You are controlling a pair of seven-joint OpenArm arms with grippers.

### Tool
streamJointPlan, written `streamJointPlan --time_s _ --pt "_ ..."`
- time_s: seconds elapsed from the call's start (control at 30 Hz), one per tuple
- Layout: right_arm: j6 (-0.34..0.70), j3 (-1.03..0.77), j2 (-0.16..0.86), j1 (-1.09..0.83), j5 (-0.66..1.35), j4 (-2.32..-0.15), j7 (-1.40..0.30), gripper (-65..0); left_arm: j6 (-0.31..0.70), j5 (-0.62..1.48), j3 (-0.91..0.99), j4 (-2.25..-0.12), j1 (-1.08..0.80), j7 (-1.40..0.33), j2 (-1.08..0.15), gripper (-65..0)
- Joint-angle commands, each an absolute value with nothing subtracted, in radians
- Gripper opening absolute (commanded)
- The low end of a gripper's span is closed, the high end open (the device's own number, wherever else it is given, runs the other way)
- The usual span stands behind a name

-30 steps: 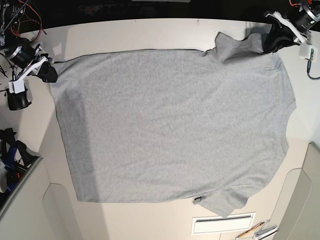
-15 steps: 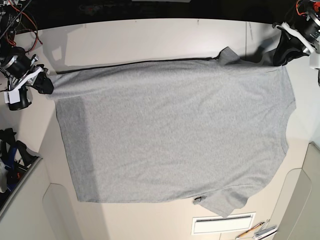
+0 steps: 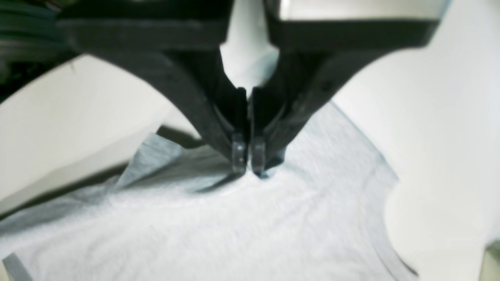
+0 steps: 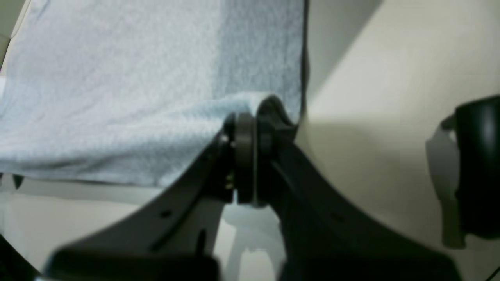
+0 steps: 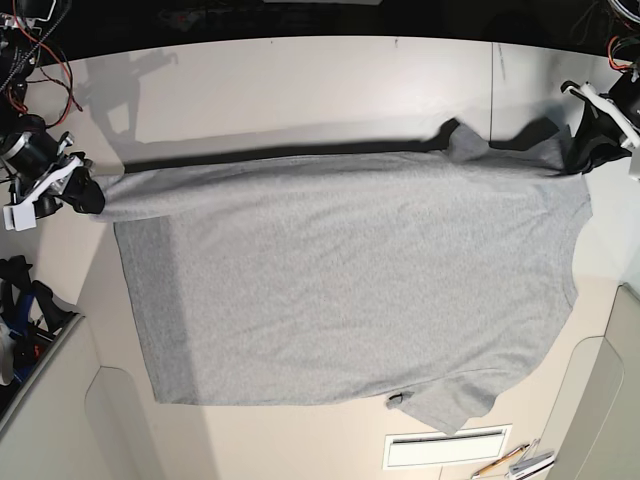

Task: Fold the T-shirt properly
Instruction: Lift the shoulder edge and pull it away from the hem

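The heather-grey T-shirt (image 5: 350,280) lies spread plain side up on the white table (image 5: 300,80), its far edge lifted off the surface. My left gripper (image 5: 592,150) at the base view's right is shut on the shirt's far right corner; in the left wrist view the gripper (image 3: 247,164) pinches the cloth (image 3: 234,218). My right gripper (image 5: 88,195) at the base view's left is shut on the far left corner; in the right wrist view the gripper (image 4: 250,140) holds the fabric (image 4: 136,78) taut. A sleeve (image 5: 455,405) lies flat at the near right.
A white slotted panel (image 5: 447,447) and some pens (image 5: 515,462) lie near the front edge. Cables and equipment (image 5: 25,300) sit at the left side. A dark object (image 4: 476,164) stands beside my right gripper in the right wrist view.
Both grippers moved outward and toward the front, still holding the corners. The shirt's far edge is pulled tighter and sits lower in the base view, lifted, with a dark shadow under it.
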State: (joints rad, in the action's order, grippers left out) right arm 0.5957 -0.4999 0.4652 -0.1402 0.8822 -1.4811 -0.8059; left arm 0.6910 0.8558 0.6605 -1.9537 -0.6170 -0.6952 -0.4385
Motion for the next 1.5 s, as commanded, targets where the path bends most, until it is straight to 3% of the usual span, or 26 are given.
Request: streamJointPlan --time_s 0.0,0.8,1.47 --pt "0.598 -0.511 0.487 -0.124 0.897 -1.496 -0.786 -65.0 0.698 0.870 0.670 -1.963 -0.612 -0.669 -0.458 -65.0" --pt "0.599 -0.427 0.484 0.050 0.871 -1.382 -0.782 -65.0 0.698 0.874 0.662 -1.703 -0.340 -0.651 -0.508 -65.0" --pt "0.598 -0.416 0.479 0.080 0.799 -1.382 -0.733 -65.0 0.698 0.765 0.476 -1.529 -0.117 -0.609 -0.524 -65.0"
